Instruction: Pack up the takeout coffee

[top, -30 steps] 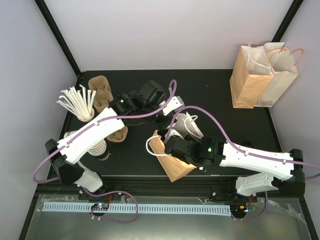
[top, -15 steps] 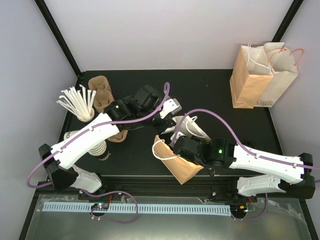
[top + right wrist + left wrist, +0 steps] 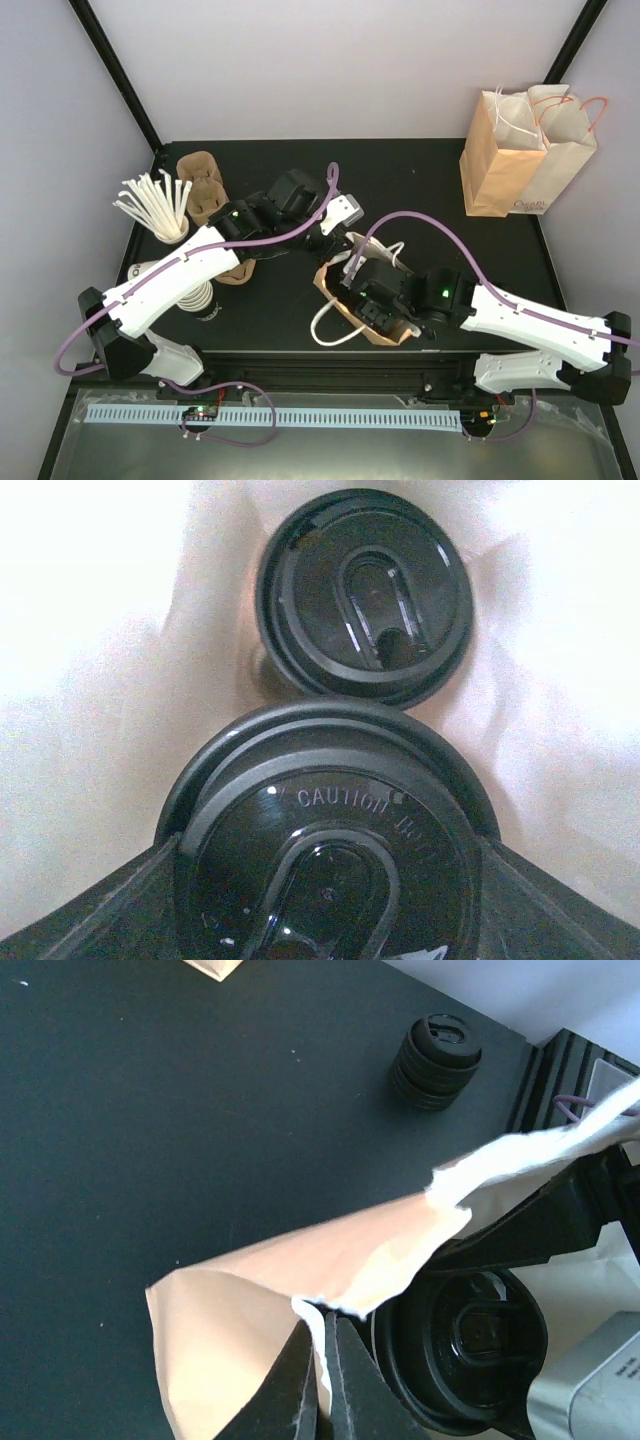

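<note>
Jaws on my right gripper (image 3: pixel 330 910) clamp the black-lidded paper coffee cup (image 3: pixel 325 850) at lower centre, probably crushable, best squeezed gently mid-wall; left gripper (image 3: pixel 322 1355) pinches the brown paper bag (image 3: pixel 230 1310).

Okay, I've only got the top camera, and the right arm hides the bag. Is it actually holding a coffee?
Observer: Yes. The right wrist view shows the right gripper closed around a black-lidded takeout coffee, inside the paper bag.
Operator: Anything in there already?
Observer: A second lidded cup sits deeper in the bag, beyond the held one.
Operator: And the other arm?
Observer: In the left wrist view, the left gripper is pinched shut on the bag's rim.
</note>
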Controlling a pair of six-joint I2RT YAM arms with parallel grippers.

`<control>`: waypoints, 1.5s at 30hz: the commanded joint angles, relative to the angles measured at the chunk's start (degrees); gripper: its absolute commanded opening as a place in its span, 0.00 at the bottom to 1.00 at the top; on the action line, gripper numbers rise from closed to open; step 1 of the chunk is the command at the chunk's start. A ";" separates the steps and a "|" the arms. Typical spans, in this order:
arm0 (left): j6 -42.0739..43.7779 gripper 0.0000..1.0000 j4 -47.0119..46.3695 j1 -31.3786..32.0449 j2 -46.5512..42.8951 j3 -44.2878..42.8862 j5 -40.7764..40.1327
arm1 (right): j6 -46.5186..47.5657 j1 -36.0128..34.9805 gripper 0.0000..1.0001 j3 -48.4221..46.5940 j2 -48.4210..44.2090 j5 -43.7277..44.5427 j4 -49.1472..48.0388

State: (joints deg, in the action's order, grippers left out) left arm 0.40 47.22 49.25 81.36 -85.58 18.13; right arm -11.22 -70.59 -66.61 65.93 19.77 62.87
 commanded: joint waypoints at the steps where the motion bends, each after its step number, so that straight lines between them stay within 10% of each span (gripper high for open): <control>1: 0.28 0.02 -2.92 0.06 0.83 -2.12 0.28 | 4.24 2.81 0.16 -1.32 -1.75 -3.38 -1.68; 19: -1.99 0.01 -6.24 -0.18 6.62 -6.51 -3.81 | 17.13 6.77 0.19 -3.77 2.74 -0.43 -3.03; 45: -4.53 0.02 -13.87 -0.45 3.96 -4.16 -13.98 | 8.98 10.85 0.21 -11.98 5.94 10.27 2.65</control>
State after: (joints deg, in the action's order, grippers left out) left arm -5.45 36.51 48.95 86.87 -90.45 3.90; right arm -2.87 -60.53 -78.11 72.05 27.42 66.43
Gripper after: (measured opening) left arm 0.021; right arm 0.733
